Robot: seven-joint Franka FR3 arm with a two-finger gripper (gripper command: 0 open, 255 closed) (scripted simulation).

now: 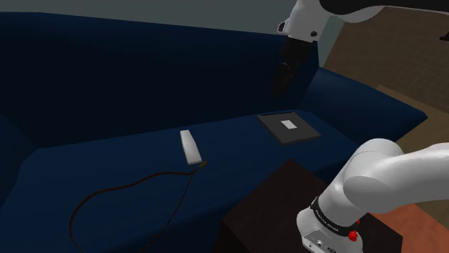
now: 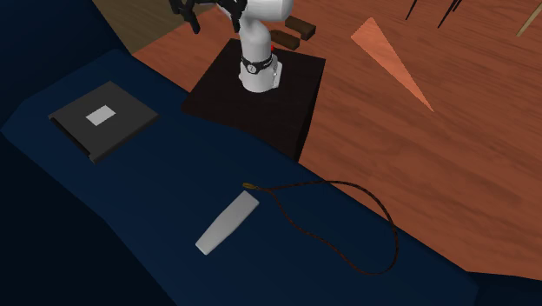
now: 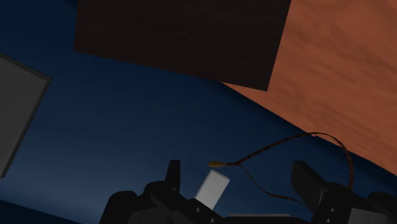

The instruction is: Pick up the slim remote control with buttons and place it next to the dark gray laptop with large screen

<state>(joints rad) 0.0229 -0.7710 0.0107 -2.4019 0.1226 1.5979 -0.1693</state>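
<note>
Closest to my wrist camera, the all-black two-finger tool [image 3: 242, 175] hangs released and empty, which I judge ready for descent. Below, the slim pale-grey remote [image 1: 190, 146] lies flat mid-seat on the navy sofa [image 1: 108, 154], with 1 thin dark cable [image 1: 108, 192] ending just beside it. Bare cushion separates it from the flat dark-grey laptop [image 1: 289, 127].

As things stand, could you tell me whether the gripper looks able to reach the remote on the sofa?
Probably yes: the remote lies flat on the sofa seat with nothing over it, and the open gripper hangs above the seat. Only the cable end lies close beside it.
</note>
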